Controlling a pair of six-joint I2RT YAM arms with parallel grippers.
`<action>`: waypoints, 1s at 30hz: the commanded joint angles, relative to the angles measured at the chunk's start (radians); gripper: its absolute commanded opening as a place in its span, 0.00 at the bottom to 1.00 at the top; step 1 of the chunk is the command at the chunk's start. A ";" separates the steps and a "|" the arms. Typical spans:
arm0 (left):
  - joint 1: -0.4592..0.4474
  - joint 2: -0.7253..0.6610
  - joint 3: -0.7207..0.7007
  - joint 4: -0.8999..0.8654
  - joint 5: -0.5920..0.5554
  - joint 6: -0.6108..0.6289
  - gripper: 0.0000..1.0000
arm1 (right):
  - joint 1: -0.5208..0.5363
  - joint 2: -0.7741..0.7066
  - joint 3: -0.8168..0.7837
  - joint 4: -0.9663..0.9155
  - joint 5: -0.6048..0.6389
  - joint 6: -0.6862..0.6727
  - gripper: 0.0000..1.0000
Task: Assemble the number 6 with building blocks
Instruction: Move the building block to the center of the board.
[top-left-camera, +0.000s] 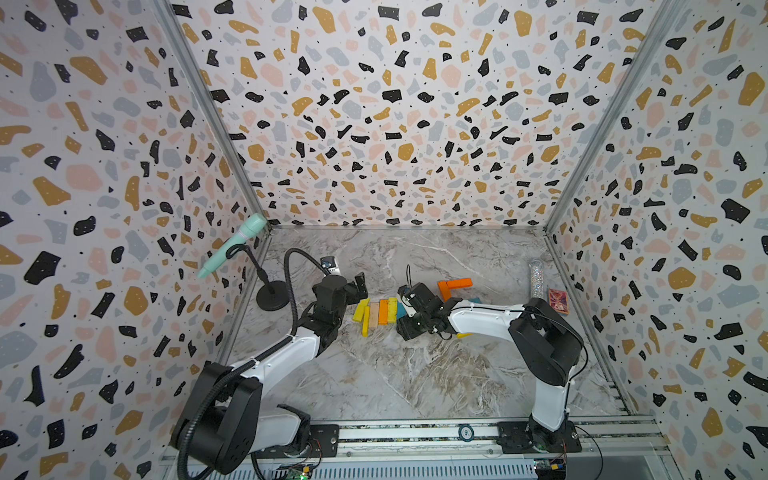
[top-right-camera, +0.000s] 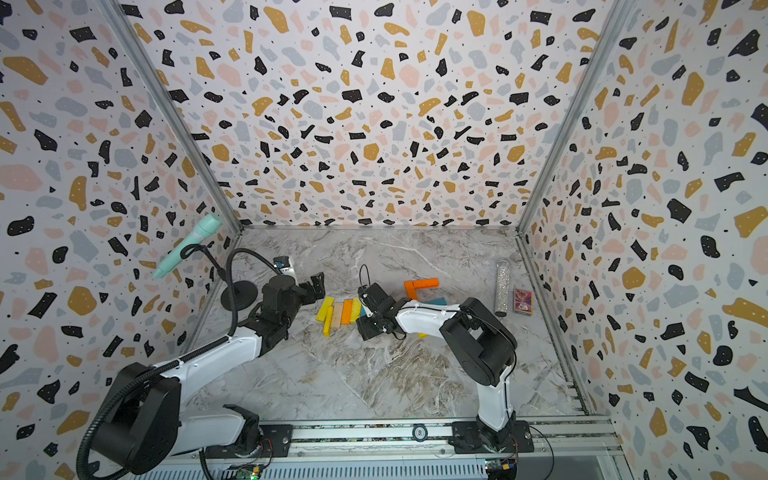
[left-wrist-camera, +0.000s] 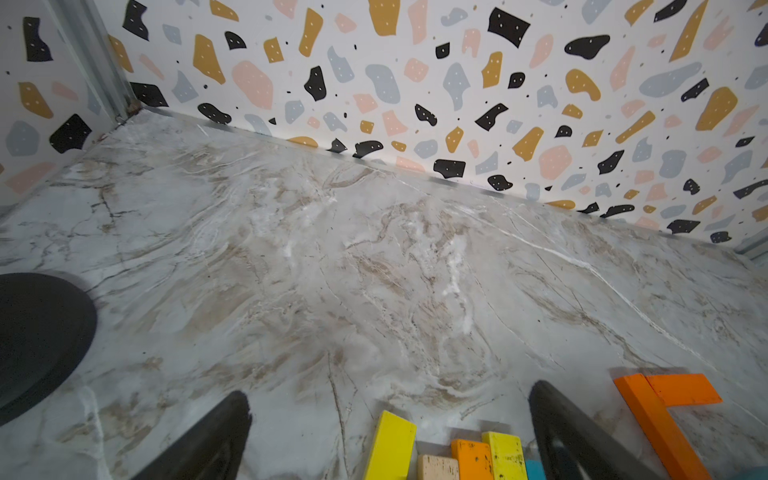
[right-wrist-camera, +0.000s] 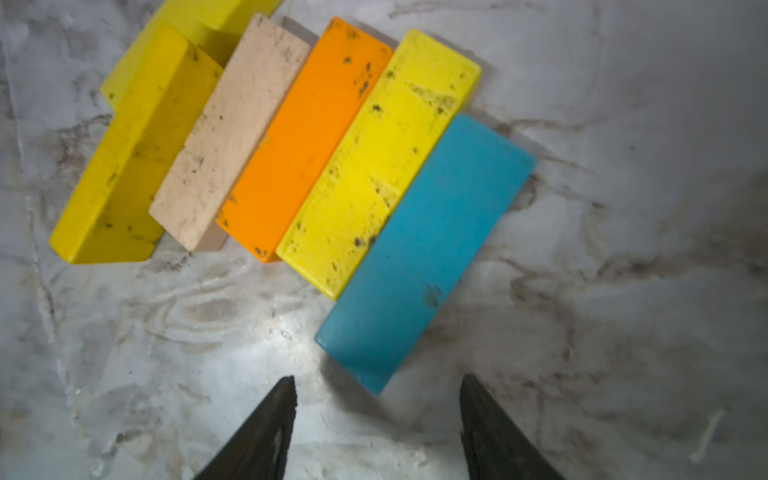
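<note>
Both left gripper (left-wrist-camera: 390, 392) and right gripper (right-wrist-camera: 378, 379) open, empty; likely pick step: close right on flat blue wooden plank (right-wrist-camera: 424, 249), tabletop (top-left-camera: 374, 374) centre.

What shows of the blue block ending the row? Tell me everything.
The blue block is a flat rectangular plank, painted teal, with a dark scuff near one end. It lies flat on the marble table, last in the row, one long side against the speckled yellow block but slid lengthwise past it. Its near corner points between the fingers of the open right gripper, touching neither.
</note>
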 joint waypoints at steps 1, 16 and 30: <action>0.028 -0.039 -0.031 0.051 0.027 -0.005 0.99 | 0.011 0.039 0.053 -0.056 0.033 0.003 0.65; 0.054 -0.047 -0.058 0.066 0.055 -0.001 1.00 | -0.067 0.064 0.072 -0.100 0.059 -0.042 0.45; 0.055 -0.030 -0.053 0.063 0.058 0.002 1.00 | -0.105 0.218 0.268 -0.148 0.006 -0.136 0.30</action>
